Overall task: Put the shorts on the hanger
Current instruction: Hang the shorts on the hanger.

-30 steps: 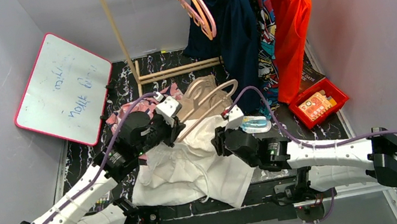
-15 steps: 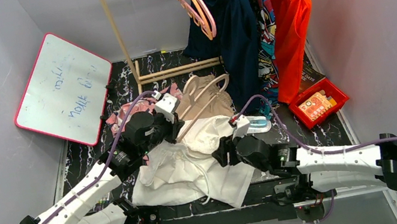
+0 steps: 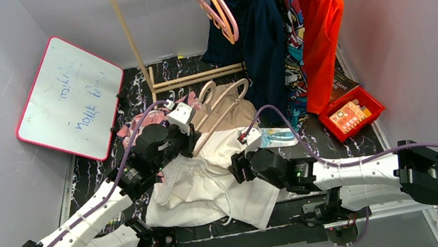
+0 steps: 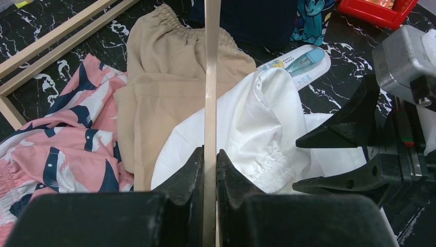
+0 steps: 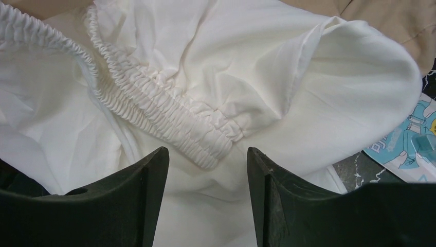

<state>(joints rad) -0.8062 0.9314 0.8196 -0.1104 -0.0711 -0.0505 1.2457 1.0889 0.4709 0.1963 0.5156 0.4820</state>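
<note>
Your left hand (image 4: 210, 154) pinches the hanger (image 4: 211, 72) bar above the clothes | your right hand (image 5: 206, 152), spread, is nearer the shorts (image 5: 319, 77) on the worktop (image 4: 355, 56) | their waistband (image 5: 169, 113) lies straight ahead, its long axis running diagonally away leftward.

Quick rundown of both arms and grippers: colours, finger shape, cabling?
Both the left arm and right arm have white link shells with black joint housings and black elbow blocks. A purple cable loops along each one. The left gripper and right gripper carry matte black, wedge-shaped tapering fingers.
</note>
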